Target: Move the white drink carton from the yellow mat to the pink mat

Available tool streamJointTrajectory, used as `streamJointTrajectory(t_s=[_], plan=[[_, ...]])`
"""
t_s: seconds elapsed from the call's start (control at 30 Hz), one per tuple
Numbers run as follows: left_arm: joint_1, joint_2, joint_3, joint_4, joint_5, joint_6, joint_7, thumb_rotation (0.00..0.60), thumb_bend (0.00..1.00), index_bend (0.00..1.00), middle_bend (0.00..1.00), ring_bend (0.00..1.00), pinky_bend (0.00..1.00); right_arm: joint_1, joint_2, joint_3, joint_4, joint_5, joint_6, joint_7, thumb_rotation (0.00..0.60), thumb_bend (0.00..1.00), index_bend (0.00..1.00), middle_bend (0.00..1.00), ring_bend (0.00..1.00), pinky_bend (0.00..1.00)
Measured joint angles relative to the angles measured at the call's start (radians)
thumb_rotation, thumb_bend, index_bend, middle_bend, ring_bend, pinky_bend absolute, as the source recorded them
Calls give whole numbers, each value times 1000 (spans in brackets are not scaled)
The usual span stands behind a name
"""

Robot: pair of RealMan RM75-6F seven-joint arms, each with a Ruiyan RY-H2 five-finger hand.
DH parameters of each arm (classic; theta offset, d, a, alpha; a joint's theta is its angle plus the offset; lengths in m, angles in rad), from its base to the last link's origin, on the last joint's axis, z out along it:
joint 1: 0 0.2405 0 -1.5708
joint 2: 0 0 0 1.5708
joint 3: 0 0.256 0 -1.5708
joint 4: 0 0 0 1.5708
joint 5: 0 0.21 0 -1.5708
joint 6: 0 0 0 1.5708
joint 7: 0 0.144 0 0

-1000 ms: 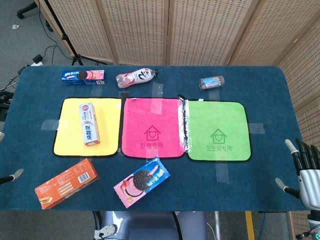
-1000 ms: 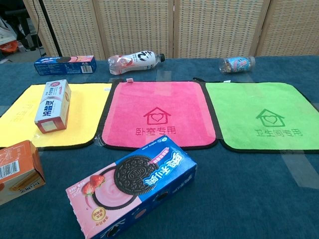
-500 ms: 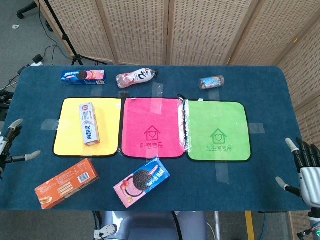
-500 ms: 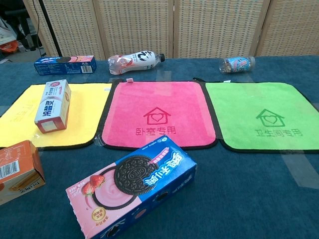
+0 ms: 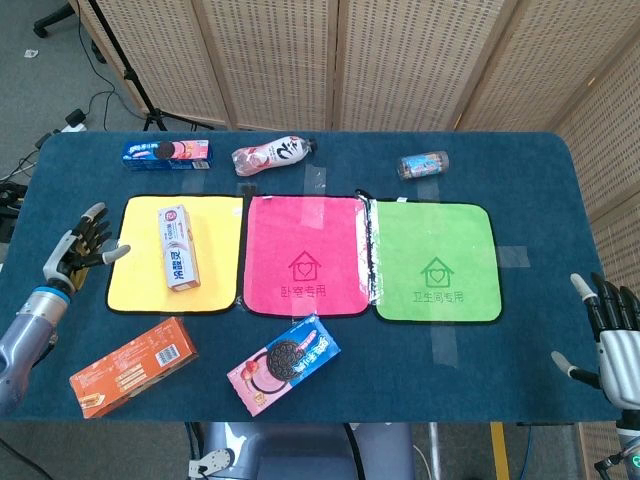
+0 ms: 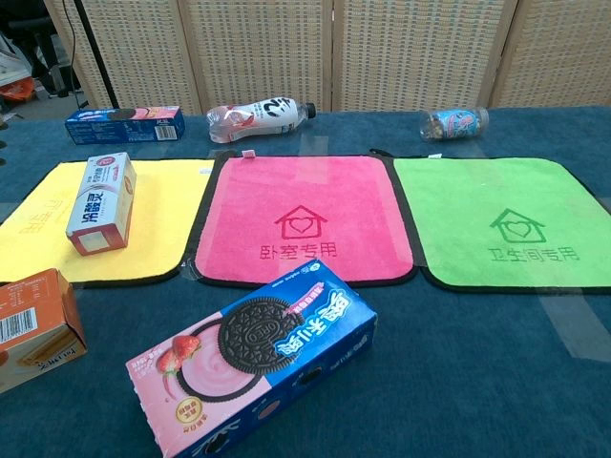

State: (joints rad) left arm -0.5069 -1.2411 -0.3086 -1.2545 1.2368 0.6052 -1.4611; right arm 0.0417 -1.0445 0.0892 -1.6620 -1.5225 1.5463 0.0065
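Right hand partly cut off at frame edge, fingers spread, empty. Left hand splayed wide beside square yellow cloth mat. White rectangular drink carton flat on it; fuzzy pink mat adjacent.

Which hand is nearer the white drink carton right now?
Left. The left hand hovers just outside the yellow mat beside the white drink carton; the right hand sits at the table's far right edge.
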Motion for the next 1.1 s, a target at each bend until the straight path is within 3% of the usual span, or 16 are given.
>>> streamJointTrajectory(t_s=[0.2,0.57,1.1], plan=[[-30,-38,-6,-6,-63,-42,70,600,44,0,0,0,0,3,3,6,2,18,-9,11,600,0,0,0,0,0],[-70,-104,-11,-16,-283,-72,299,600,47,0,0,0,0,4,19,13,-1,30,-13,50,600,0,0,0,0,0],[-139,-221,-26,-109,-475,12,583,600,46,0,0,0,0,3,32,16,-2,38,-14,80,600,0,0,0,0,0]])
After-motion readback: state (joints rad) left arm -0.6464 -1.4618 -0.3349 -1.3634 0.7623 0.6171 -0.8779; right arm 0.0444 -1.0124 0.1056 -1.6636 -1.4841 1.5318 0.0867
